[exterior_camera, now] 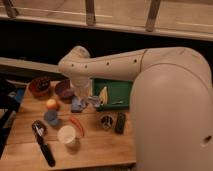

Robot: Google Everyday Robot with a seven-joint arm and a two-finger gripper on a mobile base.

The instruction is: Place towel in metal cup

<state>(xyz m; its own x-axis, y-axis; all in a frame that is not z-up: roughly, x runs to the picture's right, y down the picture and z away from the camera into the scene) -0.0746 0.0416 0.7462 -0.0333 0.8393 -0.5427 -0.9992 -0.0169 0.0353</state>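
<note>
Our gripper [91, 101], clamped on the towel [95, 100], must carry it right and nearer, centring above the metal cup [106, 121].

The towel [93, 101] is a small grey-blue cloth, bunched, held up off the wooden table in my gripper [89, 101], fingers closed on it. The metal cup [106, 121] stands upright on the table, silver with a dark inside, near and below-right of the towel.
</note>
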